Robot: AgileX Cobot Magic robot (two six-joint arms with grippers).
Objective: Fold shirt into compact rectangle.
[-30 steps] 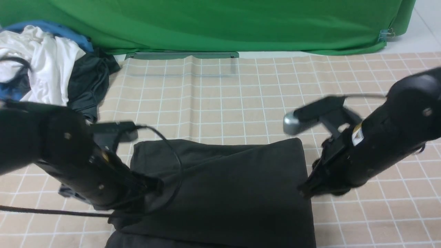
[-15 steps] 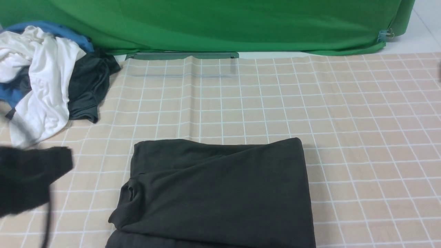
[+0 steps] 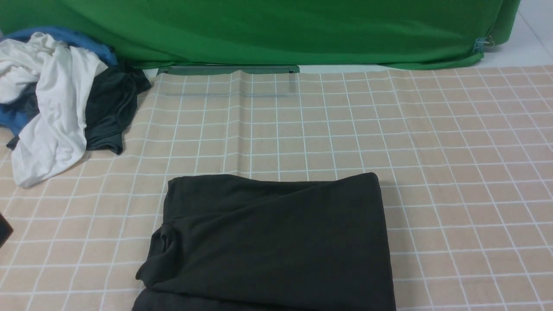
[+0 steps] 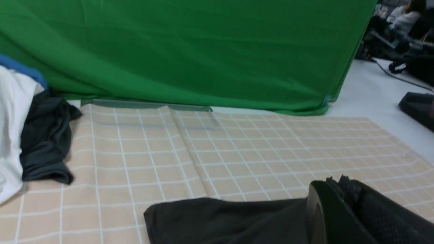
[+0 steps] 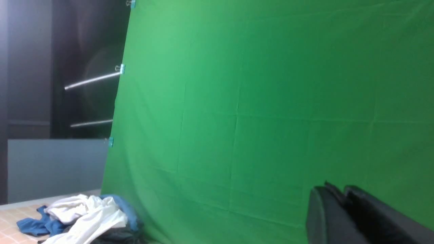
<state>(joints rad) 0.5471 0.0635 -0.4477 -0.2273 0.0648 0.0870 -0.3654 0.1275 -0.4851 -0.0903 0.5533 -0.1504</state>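
The black shirt (image 3: 276,242) lies folded into a rectangle on the checked cloth, near the front edge, its print hidden inside the folds. A small pucker shows at its left edge. Both arms are withdrawn from the front view. In the left wrist view the shirt (image 4: 220,220) lies low, and my left gripper (image 4: 335,181) hovers off it, jaws pressed together with nothing between them. My right gripper (image 5: 335,188) is raised in front of the green backdrop, jaws together and empty.
A pile of white, blue and dark grey clothes (image 3: 56,99) sits at the back left on the beige checked cloth (image 3: 432,151). The green backdrop (image 3: 276,30) hangs along the far edge. A dark arm corner (image 3: 4,231) shows at the left border.
Both arms have pulled back from the shirt's sides and out of the front view. The shirt stays folded, its left edge now uncovered.
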